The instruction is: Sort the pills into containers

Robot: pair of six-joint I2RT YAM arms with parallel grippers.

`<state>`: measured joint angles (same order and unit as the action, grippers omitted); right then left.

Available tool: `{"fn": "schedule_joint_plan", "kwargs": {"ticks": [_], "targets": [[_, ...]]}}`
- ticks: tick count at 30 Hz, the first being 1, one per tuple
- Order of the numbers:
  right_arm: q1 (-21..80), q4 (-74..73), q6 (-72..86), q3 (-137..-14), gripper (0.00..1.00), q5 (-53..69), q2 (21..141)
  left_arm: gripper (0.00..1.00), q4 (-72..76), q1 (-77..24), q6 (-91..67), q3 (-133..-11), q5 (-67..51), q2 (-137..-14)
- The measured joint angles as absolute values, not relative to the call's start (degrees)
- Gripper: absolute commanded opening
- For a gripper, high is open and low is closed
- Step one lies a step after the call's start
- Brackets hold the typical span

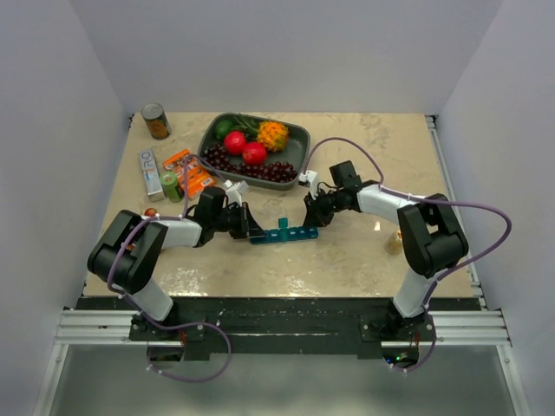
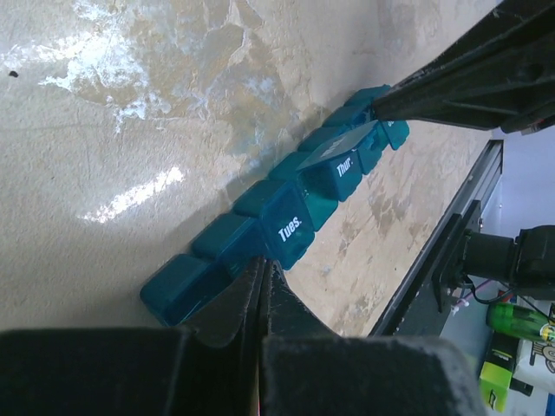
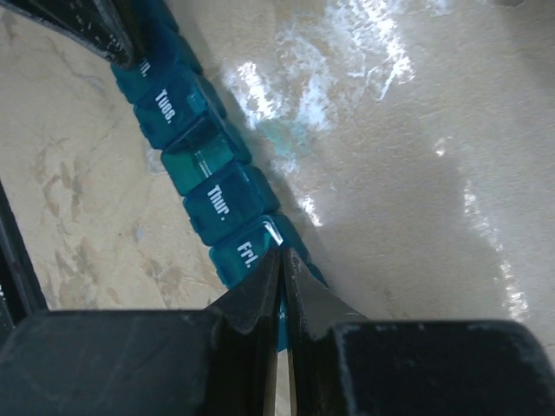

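The teal pill organizer (image 1: pixel 284 233) lies on the table between my two grippers, with one lid (image 1: pixel 283 224) standing up near its middle. My left gripper (image 1: pixel 252 228) is shut, and its tips (image 2: pixel 263 264) touch the strip (image 2: pixel 286 221) by the "Tues." compartment. My right gripper (image 1: pixel 310 217) is shut, and its tips (image 3: pixel 282 253) rest on the "Fri." compartment of the strip (image 3: pixel 212 204). The open compartment (image 3: pixel 198 156) sits between "Tues." and "Thur.". No pills show in any view.
A dark grey tray (image 1: pixel 299 139) of fruit stands behind the strip. A can (image 1: pixel 156 121), a white box (image 1: pixel 151 172), a green bottle (image 1: pixel 171 186) and an orange packet (image 1: pixel 187 169) are at the back left. A small tan object (image 1: pixel 393 244) lies by the right arm.
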<state>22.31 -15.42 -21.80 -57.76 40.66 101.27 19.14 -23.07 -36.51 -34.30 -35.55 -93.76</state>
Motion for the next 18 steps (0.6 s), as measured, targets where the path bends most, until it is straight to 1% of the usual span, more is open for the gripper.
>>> {"fn": "schedule_joint_plan", "kwargs": {"ticks": [6,10,18], "targets": [[22.8,-16.4,-21.5,-60.2,0.10,36.9,103.2,0.00,20.3,-23.1,-36.9,-34.3,-35.8,-94.3],[22.8,-19.6,-22.8,-60.3,0.13,38.4,102.6,0.00,20.3,-23.1,-36.9,-34.3,-35.7,-94.3],[22.7,-21.6,-26.1,-60.3,0.14,44.8,89.7,0.00,20.0,-23.1,-36.9,-34.4,-35.6,-94.3]]}}
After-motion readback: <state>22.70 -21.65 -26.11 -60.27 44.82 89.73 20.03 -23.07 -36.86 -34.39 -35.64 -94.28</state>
